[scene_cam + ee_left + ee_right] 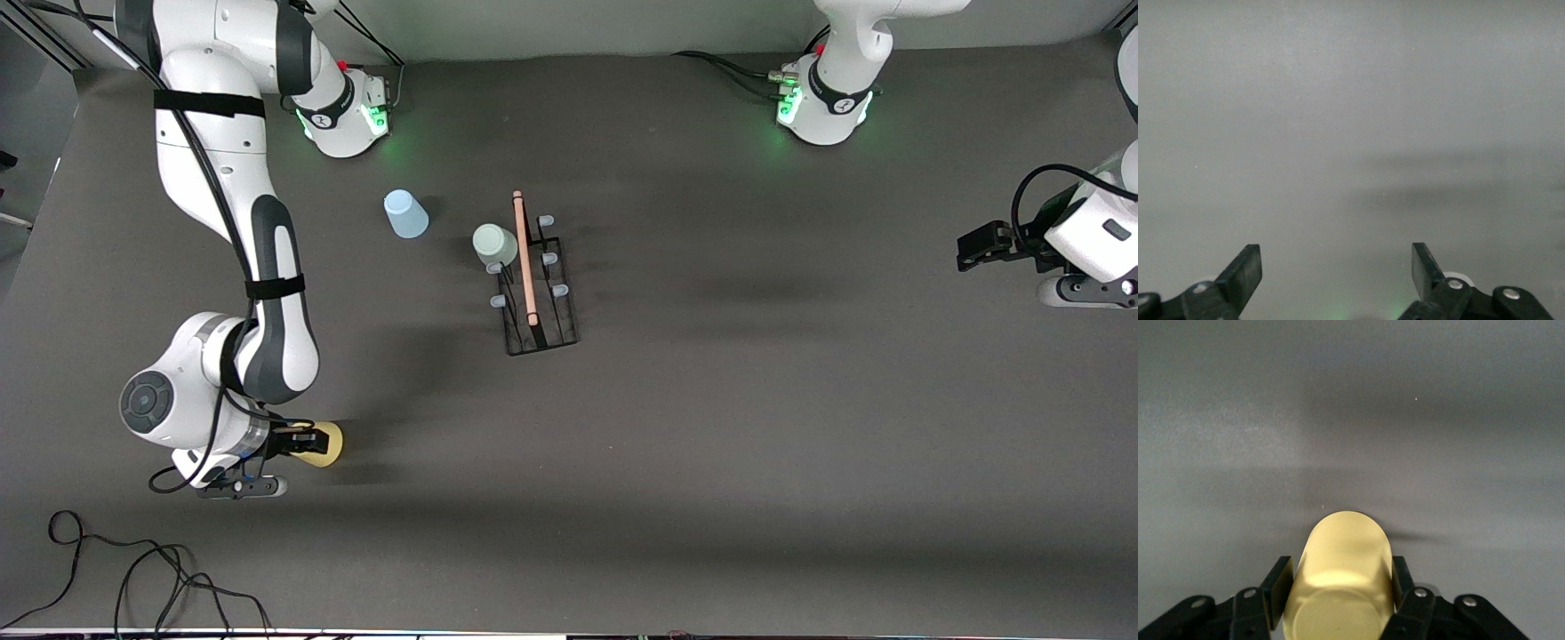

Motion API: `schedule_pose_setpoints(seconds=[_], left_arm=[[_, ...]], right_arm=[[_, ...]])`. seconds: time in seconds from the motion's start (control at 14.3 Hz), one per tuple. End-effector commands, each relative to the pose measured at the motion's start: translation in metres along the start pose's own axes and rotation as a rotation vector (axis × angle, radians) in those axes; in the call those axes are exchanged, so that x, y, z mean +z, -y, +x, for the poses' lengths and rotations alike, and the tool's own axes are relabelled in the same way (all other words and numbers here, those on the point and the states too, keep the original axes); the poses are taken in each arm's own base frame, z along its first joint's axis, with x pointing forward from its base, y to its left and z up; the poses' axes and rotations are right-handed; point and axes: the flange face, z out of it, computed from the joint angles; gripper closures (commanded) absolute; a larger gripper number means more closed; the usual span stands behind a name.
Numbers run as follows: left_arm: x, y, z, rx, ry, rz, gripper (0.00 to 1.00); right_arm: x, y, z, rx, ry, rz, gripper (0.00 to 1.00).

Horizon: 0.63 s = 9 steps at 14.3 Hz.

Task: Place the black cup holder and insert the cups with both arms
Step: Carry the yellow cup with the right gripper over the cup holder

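Front view: the black cup holder stands mid-table; the pale green cup sits on one of its pegs, so one cup is judged inserted. The light blue cup rests on the table beside the holder, toward the right arm's end, not yet loaded. The right gripper grasps the yellow cup low over the table. The left gripper waits at its own end. Left wrist view: left gripper spread wide, grasping nothing, bare table below. Right wrist view: fingers clamp the yellow cup. No legible writing anywhere.
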Motion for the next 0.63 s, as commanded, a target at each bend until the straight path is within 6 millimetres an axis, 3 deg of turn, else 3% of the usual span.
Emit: schedule_pose_setpoints(seconds=[0.0, 0.14, 0.35, 0.56], left_arm=[[-0.003, 0.0, 0.001, 0.011, -0.006, -0.007, 0.0], [-0.003, 0.0, 0.001, 0.011, -0.006, -0.007, 0.0], [-0.003, 0.0, 0.001, 0.011, -0.008, -0.007, 0.0], [-0.003, 0.001, 0.001, 0.01, -0.008, -0.007, 0.0]], right_arm=[[-0.105, 0.007, 0.001, 0.001, 0.004, -0.026, 0.85], [-0.168, 0.015, -0.004, 0.026, 0.027, -0.051, 0.86], [-0.231, 0.037, -0.033, 0.132, 0.077, 0.013, 0.87], [-0.261, 0.112, -0.064, 0.369, 0.142, 0.024, 0.87]])
